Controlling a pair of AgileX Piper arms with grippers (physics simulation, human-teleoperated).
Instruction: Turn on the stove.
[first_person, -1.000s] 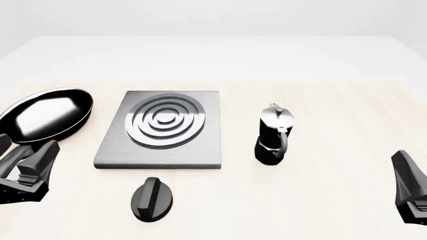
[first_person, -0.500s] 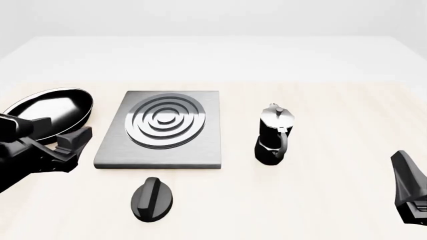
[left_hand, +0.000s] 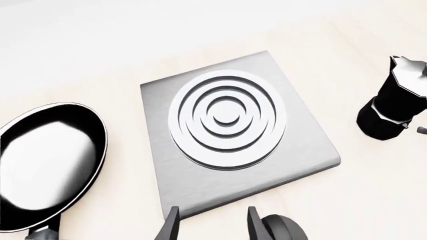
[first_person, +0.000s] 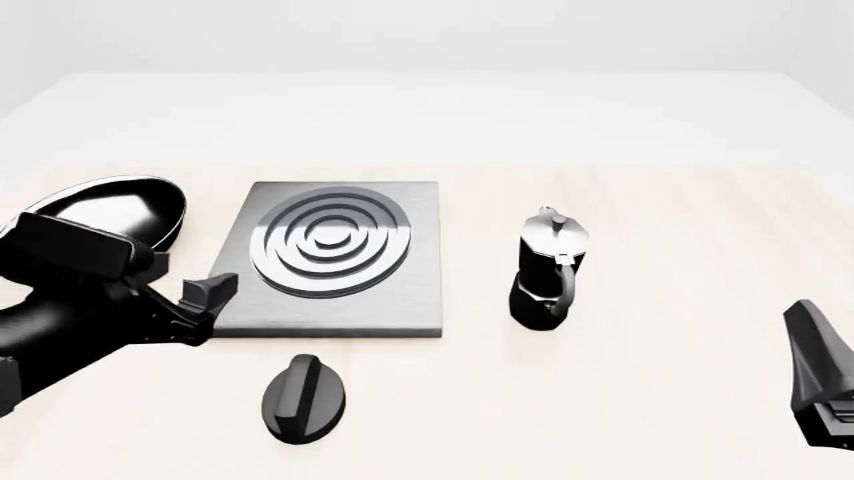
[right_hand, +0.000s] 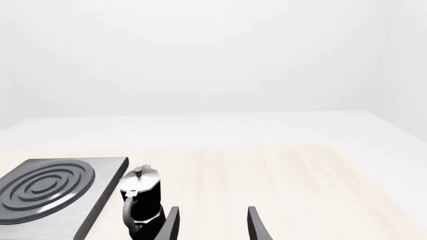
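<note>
Brushed-grey metal stove (first_person: 326, 262) was recorded flat on the pale desk (first_person: 667, 200), between a black pan (first_person: 114, 215) and a coffee pot (first_person: 547, 270). The knob (first_person: 303, 398) lay just in front, untouched. The left gripper (first_person: 207, 300), fingers parted and empty, was judged mid-approach; lowering onto the knob was called for. The right gripper (right_hand: 210, 225) was likewise parted. No writing was legible.

left gripper (first_person: 207, 297) swung inward from the table's left edge, now open-fingered at the stove's (first_person: 400, 290) near-left corner, arm covering part of the frying pan (first_person: 114, 205)
</note>
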